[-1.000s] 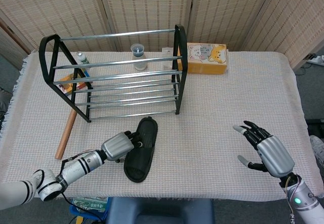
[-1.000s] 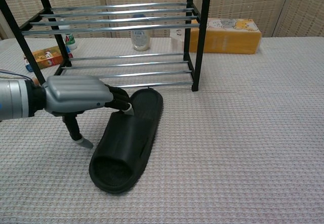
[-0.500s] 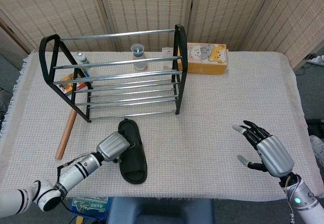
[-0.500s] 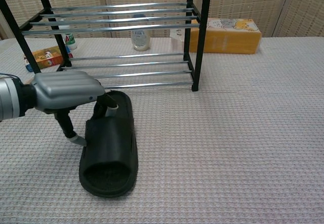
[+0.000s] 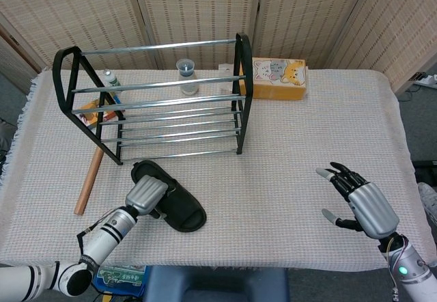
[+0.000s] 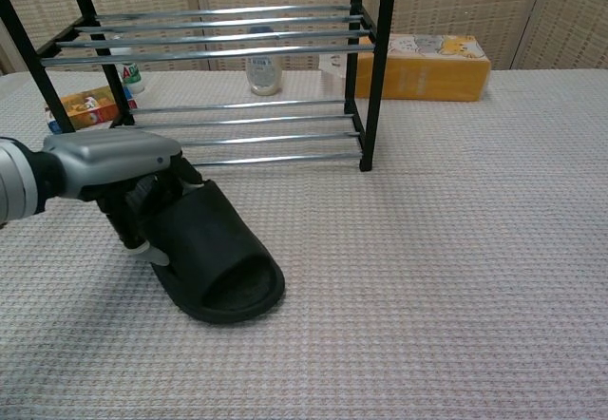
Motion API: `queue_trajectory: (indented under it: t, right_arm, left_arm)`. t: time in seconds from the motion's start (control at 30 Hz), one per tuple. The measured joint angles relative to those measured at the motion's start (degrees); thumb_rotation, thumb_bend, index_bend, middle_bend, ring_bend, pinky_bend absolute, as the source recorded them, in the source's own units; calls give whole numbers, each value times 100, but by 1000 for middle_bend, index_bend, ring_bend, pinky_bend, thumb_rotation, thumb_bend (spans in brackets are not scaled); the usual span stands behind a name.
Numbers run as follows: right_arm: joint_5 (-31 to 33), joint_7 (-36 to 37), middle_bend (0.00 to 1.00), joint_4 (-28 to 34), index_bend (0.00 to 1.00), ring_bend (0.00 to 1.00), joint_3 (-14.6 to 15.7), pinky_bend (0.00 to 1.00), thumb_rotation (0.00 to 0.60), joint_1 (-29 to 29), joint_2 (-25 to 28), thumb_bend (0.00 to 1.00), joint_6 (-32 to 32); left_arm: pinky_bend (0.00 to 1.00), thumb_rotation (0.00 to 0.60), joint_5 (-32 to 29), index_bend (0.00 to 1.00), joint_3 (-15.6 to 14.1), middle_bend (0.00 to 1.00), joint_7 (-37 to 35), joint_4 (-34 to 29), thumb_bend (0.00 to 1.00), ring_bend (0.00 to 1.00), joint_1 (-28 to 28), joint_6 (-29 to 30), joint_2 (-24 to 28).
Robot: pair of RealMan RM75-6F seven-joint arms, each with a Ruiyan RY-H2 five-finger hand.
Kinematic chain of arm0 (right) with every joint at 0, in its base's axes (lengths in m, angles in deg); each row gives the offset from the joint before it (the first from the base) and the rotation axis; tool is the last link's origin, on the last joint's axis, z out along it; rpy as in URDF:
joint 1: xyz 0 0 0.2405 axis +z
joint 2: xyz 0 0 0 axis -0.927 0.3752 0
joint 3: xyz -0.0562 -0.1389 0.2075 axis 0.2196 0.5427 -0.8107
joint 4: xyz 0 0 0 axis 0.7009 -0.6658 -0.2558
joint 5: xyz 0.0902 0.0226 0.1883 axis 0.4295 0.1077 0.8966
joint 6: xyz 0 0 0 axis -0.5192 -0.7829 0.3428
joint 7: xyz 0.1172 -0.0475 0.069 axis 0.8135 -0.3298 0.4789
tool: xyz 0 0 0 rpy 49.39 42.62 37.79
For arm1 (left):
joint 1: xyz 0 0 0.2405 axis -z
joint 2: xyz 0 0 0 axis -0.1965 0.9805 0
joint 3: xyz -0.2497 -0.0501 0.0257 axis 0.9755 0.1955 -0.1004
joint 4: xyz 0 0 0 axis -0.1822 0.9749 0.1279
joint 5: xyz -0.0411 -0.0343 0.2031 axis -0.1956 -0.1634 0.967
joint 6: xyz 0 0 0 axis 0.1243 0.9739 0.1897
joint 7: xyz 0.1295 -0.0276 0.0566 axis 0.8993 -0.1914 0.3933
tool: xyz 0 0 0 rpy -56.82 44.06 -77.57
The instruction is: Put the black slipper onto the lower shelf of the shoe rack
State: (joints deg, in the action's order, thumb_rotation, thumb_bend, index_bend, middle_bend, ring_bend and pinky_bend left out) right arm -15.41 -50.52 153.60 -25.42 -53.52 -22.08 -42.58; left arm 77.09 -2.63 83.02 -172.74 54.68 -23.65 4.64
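The black slipper (image 5: 174, 199) lies on the table in front of the shoe rack (image 5: 240, 76), its open toe end pointing to the front right. My left hand (image 5: 146, 195) grips the slipper's left side near its back end. In the chest view the left hand (image 6: 114, 159) lies over the slipper (image 6: 214, 249), fingers tucked behind it and thumb low at its side. The rack's lower shelf (image 5: 177, 138) of metal bars holds nothing; it shows as the lower shelf (image 6: 247, 137) just behind the slipper. My right hand (image 5: 362, 205) hovers open at the front right, far from the slipper.
A wooden stick (image 5: 90, 175) lies left of the rack. A yellow tissue box (image 5: 278, 78) stands right of it. Behind it are a small cup (image 5: 186, 70) and a green bottle (image 5: 109, 78), with an orange box (image 5: 92, 111) beneath. The table's front edge is close to the slipper.
The left hand has swung the slipper round on the table: its back end moved left toward the rack's left half, its toe end now points front right. The right hand stayed still.
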Motion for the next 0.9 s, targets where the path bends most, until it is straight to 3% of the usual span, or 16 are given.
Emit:
queue_trajectory:
  t: [0.1,0.2,0.3,0.5,0.9]
  right_arm:
    - [17,21,197,-20,100,142,-4,245,600,3,-9,268,13]
    - [21,39,197,-39,100,141,-9,245,600,6,-17,268,16]
    - [21,53,197,-54,100,142,-10,245,600,3,-22,268,11]
    - [19,50,197,-53,100,142,-8,245,600,-10,-7,268,-2]
    - [63,58,197,-50,100,142,-14,245,600,-38,8,268,-7]
  left_arm:
    - [381,600,-193,266,54,567,39,-249,171,530,-7,104,99]
    - [381,600,-205,109,38,394,10,-374,171,337,-8,115,209]
    - [382,600,-124,21,17,237,-128,-400,171,181,-18,91,242]
    - [346,600,466,12,-62,167,-364,-166,170,127,-1,2,288]
    - [290,600,1894,27,-275,72,-955,1189,170,32,237,-276,291]
